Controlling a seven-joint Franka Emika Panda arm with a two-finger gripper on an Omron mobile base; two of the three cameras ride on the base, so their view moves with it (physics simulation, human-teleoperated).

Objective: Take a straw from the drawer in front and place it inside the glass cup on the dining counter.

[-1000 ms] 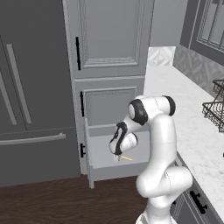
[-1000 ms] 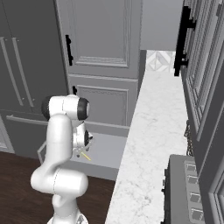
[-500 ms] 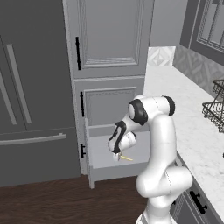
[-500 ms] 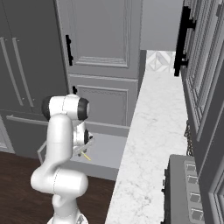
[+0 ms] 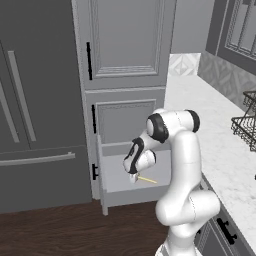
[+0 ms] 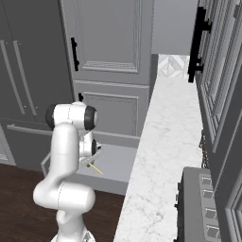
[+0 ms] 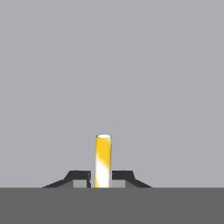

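Note:
The drawer [image 5: 114, 169] stands pulled open low in the grey cabinet front, its pale inside showing; it also appears in the right base view [image 6: 119, 159]. My gripper [image 5: 133, 178] reaches down into it. The hand view shows the gripper [image 7: 102, 178] shut on the yellow straw [image 7: 103, 158], with a dark fingertip [image 7: 78, 177] pressed against each side. The straw's free end sticks out beside the hand [image 5: 148, 180] and in the right base view [image 6: 96, 168], just over the drawer floor. The glass cup and the dining counter are out of view.
A marble worktop [image 5: 212, 131] runs along the right with a black wire rack [image 5: 246, 124] on it. Dark fridge doors [image 5: 35, 100] stand left of the drawer. A tall cabinet door [image 5: 127, 37] rises above it. A grey appliance [image 6: 201, 203] sits at the worktop's near end.
The jaws have closed from wide apart onto the straw. The arm and the base have stayed in place over the drawer.

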